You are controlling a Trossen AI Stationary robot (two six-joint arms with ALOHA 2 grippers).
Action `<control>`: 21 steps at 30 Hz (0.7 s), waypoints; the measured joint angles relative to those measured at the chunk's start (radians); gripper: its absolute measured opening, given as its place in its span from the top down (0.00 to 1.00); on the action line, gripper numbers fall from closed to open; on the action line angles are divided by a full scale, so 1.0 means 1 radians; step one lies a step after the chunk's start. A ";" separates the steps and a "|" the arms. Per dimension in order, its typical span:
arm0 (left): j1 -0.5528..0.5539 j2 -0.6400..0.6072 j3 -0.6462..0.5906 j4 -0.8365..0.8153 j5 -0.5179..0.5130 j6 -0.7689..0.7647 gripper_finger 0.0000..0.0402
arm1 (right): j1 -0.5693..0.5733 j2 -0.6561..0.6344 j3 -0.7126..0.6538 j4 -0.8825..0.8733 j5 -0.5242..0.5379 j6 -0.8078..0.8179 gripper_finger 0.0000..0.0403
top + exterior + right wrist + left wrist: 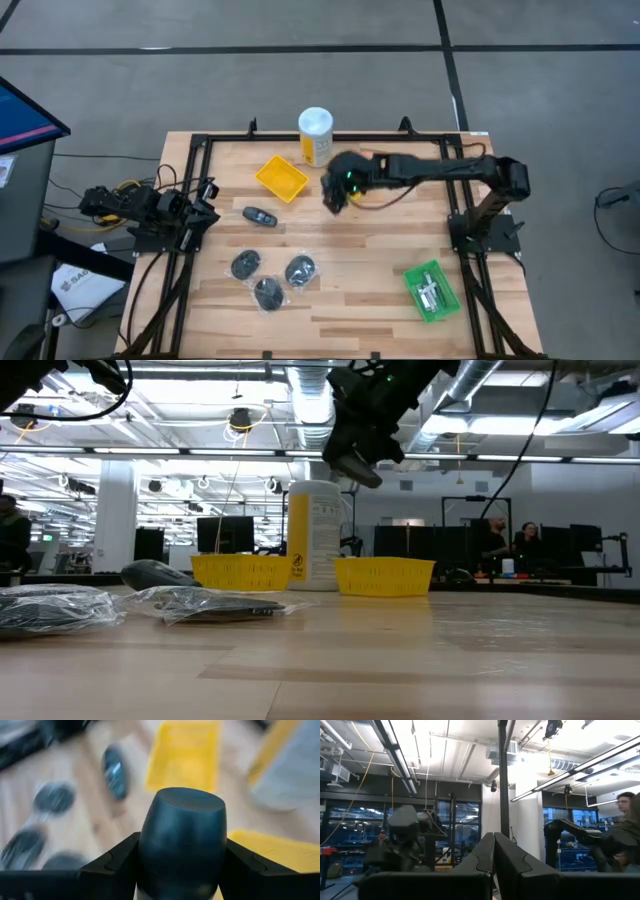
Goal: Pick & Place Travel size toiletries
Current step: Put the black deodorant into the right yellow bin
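Discs (272,279), three in clear wrap, lie on the table (360,300) well to the left of and nearer me than my right gripper (335,198), with one black oblong piece (261,215) between. My left gripper (205,200) waits shut, empty, at the table's left edge. My right gripper, raised beside a yellow tray (281,177), clamps another black oblong piece (181,840).

Light wooden table (350,290) with a black frame around it, and here's what sits on it: a yellow tray (281,177) beside the tall white-capped canister (315,135), a black oblong piece (261,215) lying alone, three wrapped dark discs (268,278) clustered towards the front, and a green tray (432,291) near the right front corner
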 joint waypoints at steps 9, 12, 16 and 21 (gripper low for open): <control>0.000 0.000 0.000 0.000 -0.019 0.000 0.99 | -0.152 0.048 0.000 -0.005 0.141 0.153 0.51; 0.000 0.000 0.000 0.000 -0.025 0.000 0.99 | -0.181 0.094 0.000 -0.068 0.140 0.148 0.51; 0.000 0.000 0.000 0.000 -0.033 -0.003 0.99 | -0.221 0.149 -0.002 -0.163 0.139 0.187 0.51; 0.000 0.000 0.000 0.000 -0.045 -0.001 0.99 | -0.252 0.175 -0.001 -0.148 0.159 0.099 0.51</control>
